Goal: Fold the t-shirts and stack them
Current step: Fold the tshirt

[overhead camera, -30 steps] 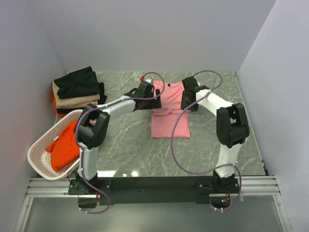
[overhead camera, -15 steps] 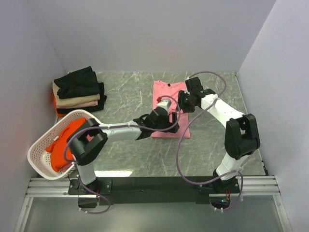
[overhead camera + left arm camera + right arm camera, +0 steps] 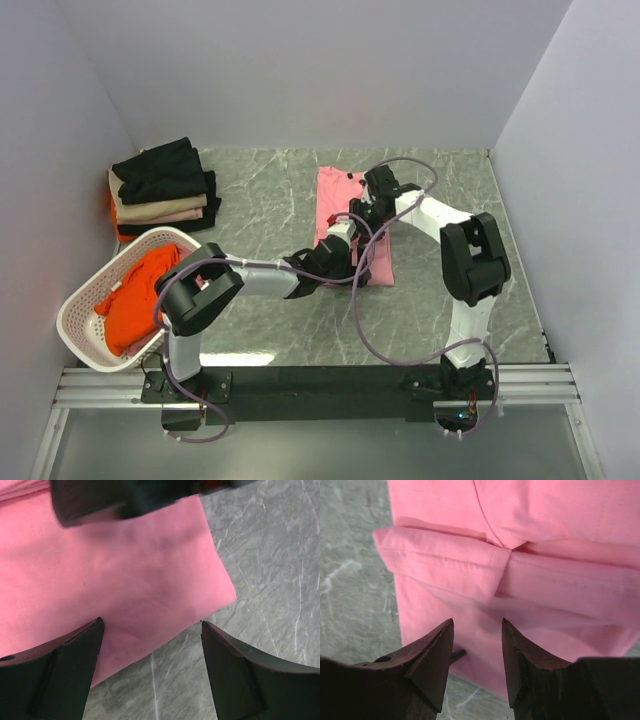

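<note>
Both arms are reaching out over the pink shirt (image 3: 337,190), which lies flat on the table (image 3: 260,200) as a long narrow strip. The left gripper (image 3: 343,246) is over the strip's near end with its jaws spread wide and nothing between them. It's released, no grasp. Through its wrist camera the shirt's hem runs on a slant right under the jaws. The left finger is over pink cloth, the right finger mostly over bare marble, and the shirt's corner sits just ahead of that right finger. Whether the tips touch the cloth, I can't tell.

The right gripper (image 3: 477,622) sits just beyond the left one, over the middle of the strip. Its jaws stand apart with a moderate gap, the cloth lies smooth between the tips, and nothing is pinched, so it's loose too. Ahead of its left finger a folded-in sleeve (image 3: 445,562) lies flat with its stitched hem showing. The shirt's long edge and the bare table are off to that same side.

Far out to the left arm's left is a folded stack (image 3: 160,190), black on top and beige beneath. Nearer its elbow is a white basket (image 3: 75,320) with an orange-red shirt (image 3: 135,300) heaped inside.
</note>
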